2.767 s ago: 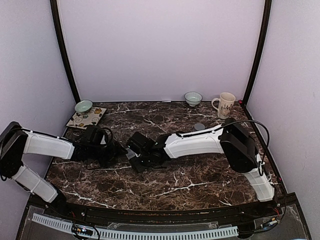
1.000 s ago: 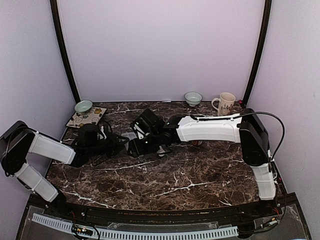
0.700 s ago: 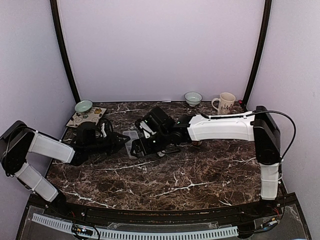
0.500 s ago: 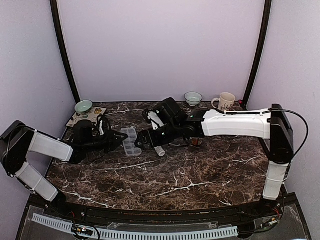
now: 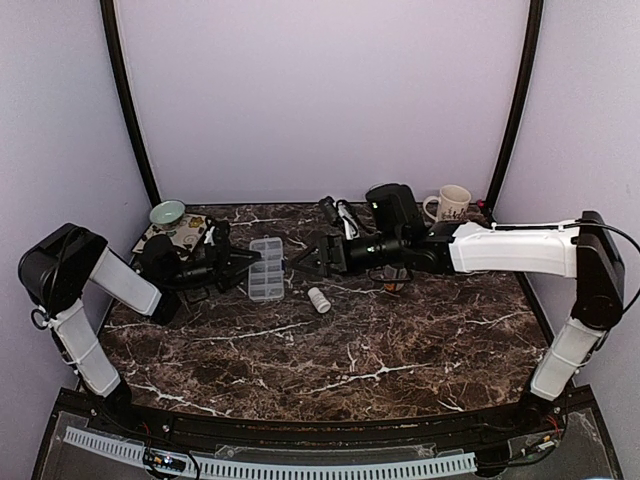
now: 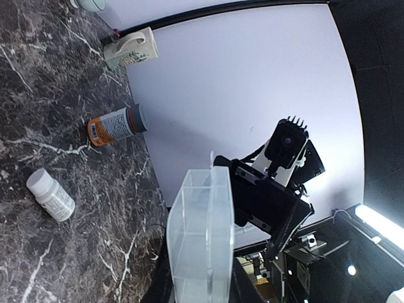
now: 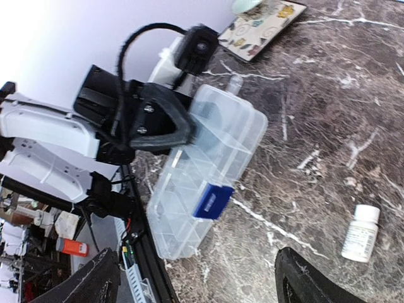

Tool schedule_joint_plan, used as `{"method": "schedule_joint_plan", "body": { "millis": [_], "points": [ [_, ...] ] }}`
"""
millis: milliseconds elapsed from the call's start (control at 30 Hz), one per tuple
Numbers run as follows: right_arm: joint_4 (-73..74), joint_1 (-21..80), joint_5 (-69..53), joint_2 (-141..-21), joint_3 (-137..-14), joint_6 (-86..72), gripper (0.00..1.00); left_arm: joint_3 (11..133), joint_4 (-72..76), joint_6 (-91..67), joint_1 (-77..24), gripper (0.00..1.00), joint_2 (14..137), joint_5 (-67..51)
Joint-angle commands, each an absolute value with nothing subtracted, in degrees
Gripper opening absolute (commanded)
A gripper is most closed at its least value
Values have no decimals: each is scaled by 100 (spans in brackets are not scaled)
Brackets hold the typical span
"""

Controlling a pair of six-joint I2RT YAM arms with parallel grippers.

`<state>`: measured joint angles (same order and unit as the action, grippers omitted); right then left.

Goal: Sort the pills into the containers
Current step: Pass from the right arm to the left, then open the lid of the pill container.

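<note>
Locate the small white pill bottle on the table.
In the top view, the white pill bottle lies near the table's middle, just right of the organizer box and slightly nearer the camera.

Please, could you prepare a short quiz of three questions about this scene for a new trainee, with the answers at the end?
1. Multiple choice: which gripper is clamped on the organizer box? A) left B) right C) neither
2. True or false: the white pill bottle stands upright on the table.
3. Fill in: the right gripper has its jaws ____.

Key:
1. A. The left gripper grips the box at its edge.
2. False. It lies on its side.
3. Open, with nothing between them.
</note>
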<state>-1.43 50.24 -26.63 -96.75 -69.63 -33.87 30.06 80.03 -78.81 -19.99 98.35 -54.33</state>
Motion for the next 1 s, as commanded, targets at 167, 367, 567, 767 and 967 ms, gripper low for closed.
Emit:
{"method": "schedule_joint_plan", "body": {
  "millis": [167,367,567,767,967],
  "points": [
    [-1939,4984,-3795,-9905,-6830,-4271,84,3263,9967,-9283,-1998,15,9906,-6274],
    [-2301,4983,-4061,-10031,-6809,-4826,81,3343,9966,-9429,-2003,15,9712,-6334],
    [-2602,4983,-4213,-10203,-6820,-5125,77,3436,9958,-9506,-2012,14,9660,-6332],
    [-2825,4985,-4338,-10349,-6931,-5394,70,3427,9815,-9403,-2023,13,9632,-6337],
    [-2874,4983,-4428,-10419,-7013,-5494,64,3467,9440,-9130,-2040,12,9598,-6342]
  ]
}}
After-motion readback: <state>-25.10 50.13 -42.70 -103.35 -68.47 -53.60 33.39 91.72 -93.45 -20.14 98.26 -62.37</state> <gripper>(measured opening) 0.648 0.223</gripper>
